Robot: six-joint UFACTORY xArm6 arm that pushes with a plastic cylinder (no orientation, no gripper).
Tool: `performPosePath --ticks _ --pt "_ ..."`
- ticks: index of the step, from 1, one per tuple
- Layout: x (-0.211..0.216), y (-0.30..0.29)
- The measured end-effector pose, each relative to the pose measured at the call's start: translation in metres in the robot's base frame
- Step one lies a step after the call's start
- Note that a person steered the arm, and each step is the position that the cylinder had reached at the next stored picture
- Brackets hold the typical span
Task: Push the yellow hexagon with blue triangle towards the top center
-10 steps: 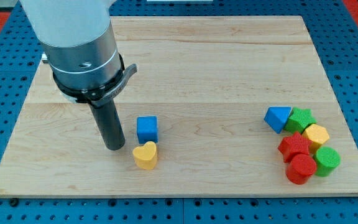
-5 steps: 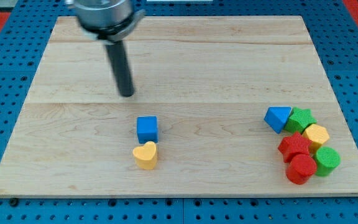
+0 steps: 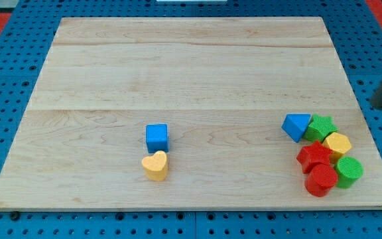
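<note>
Yellow hexagon sits in the crowded cluster at the view's lower right of the wooden surface, and it lies down and to the view's left of my tip. My tip hangs off the surface's right edge, over the blue pegboard, near the cluster but touching no block. The rod has nothing on it to open or close, so only its position counts.

That position is the trouble. Top centre lies up and to the view's left of the hexagon, so I judge my tip must get to the hexagon's lower-right side before pushing, whereas it now stands on the upper-right side. The way round is tight: the green cylinder sits just below the hexagon, apparently touching it, and the red star presses in from its lower left.

The blue triangle lies up and to the left of the hexagon, roughly along the line of the push (handy for moving both together). The green star sits between them, against both as far as I can tell, and would probably be carried along.

The hexagon is a small, squat block with flat faces, its top a paler yellow than its sides; the triangle is a low wedge with one corner pointing down the view. A red cylinder closes the cluster at the bottom. Well apart, left of centre, a blue cube stands just above a yellow heart.
</note>
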State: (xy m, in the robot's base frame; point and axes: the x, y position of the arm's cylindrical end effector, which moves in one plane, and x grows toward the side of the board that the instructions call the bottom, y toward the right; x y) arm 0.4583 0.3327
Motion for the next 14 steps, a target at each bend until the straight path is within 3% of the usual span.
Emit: performPosePath --ticks 2,6,8,12,14 --pt "0.054 -0.022" --pt "0.086 -0.059" --pt "0.086 -0.140" --pt "0.009 -0.219" --pt "-0.050 -0.219"
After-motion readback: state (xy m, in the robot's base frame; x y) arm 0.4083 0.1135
